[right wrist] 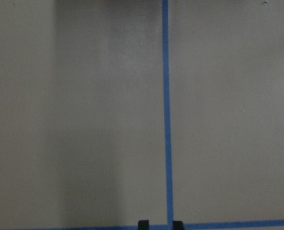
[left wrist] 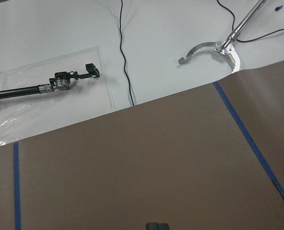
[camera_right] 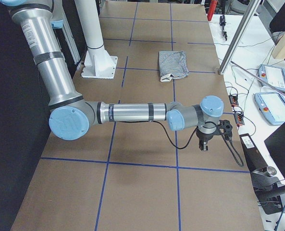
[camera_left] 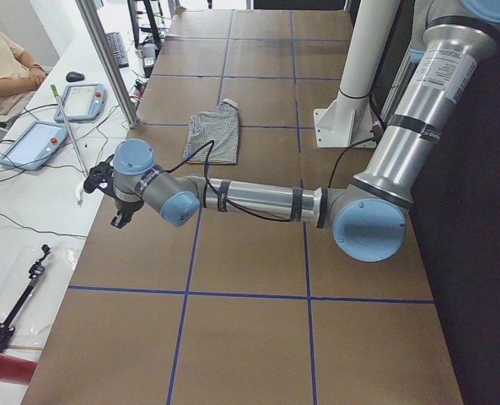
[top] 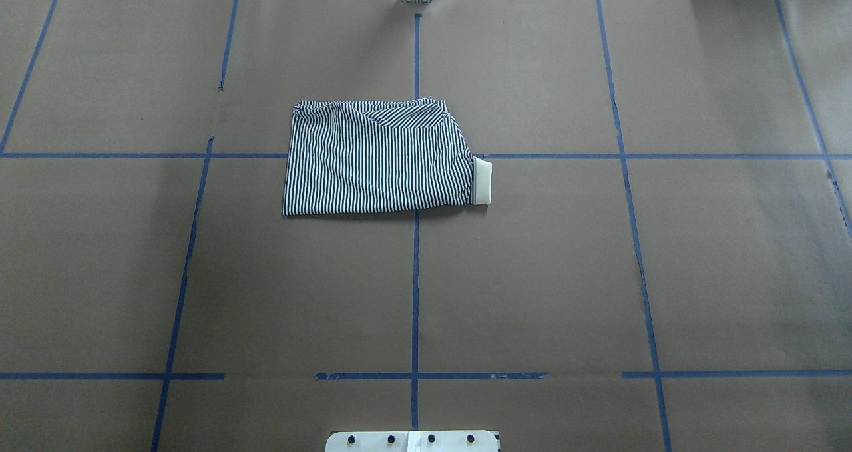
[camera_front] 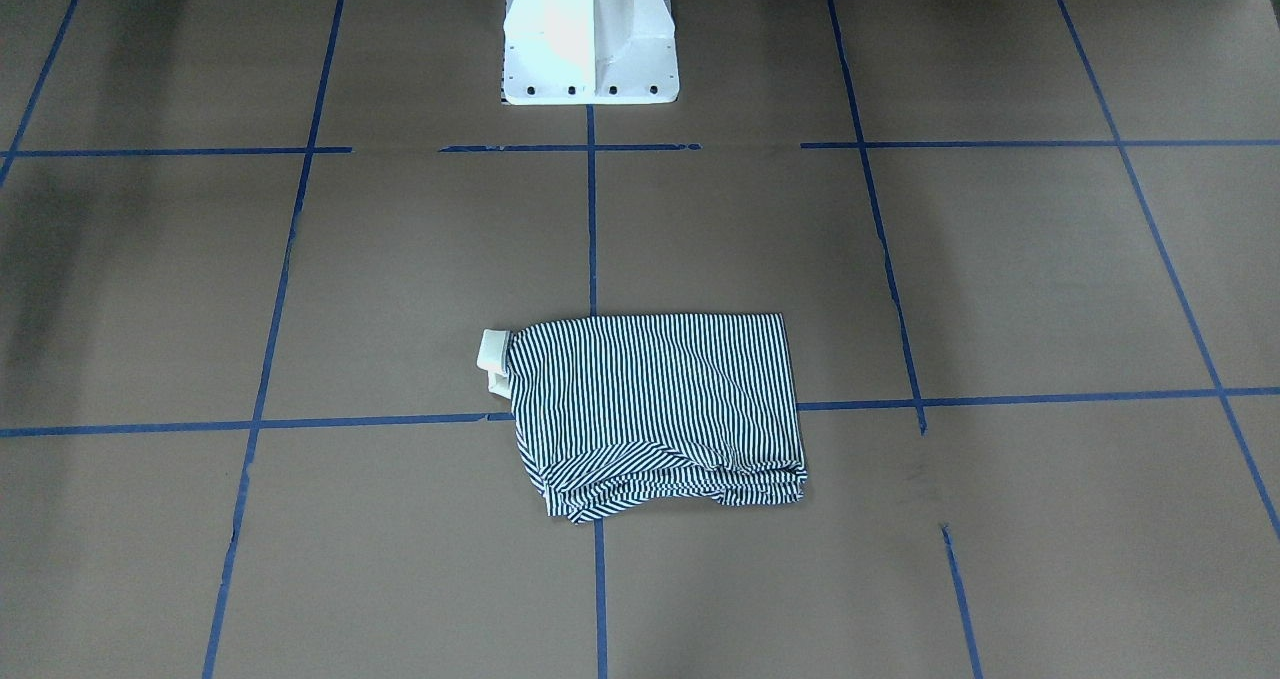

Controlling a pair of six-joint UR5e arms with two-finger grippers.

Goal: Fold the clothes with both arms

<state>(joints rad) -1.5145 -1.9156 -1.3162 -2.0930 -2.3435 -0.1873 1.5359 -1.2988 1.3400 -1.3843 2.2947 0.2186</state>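
**Loose fold at risk**

The striped polo shirt (top: pixel 376 159) lies folded mid-table, cream collar (top: pixel 482 182) poking out. Left gripper (left wrist: pixel 155 225) looks closed and empty; right gripper (right wrist: pixel 161 224) slightly parted, empty. Grasping only the top layer would likely undo the bunched far edge.

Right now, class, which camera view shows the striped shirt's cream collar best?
The overhead exterior view: the collar lies flat and unobstructed at the edge of the folded shirt. The front-facing view shows it too, more bunched. Both side views show it only as a tiny pale patch, and the wrist views show no shirt.
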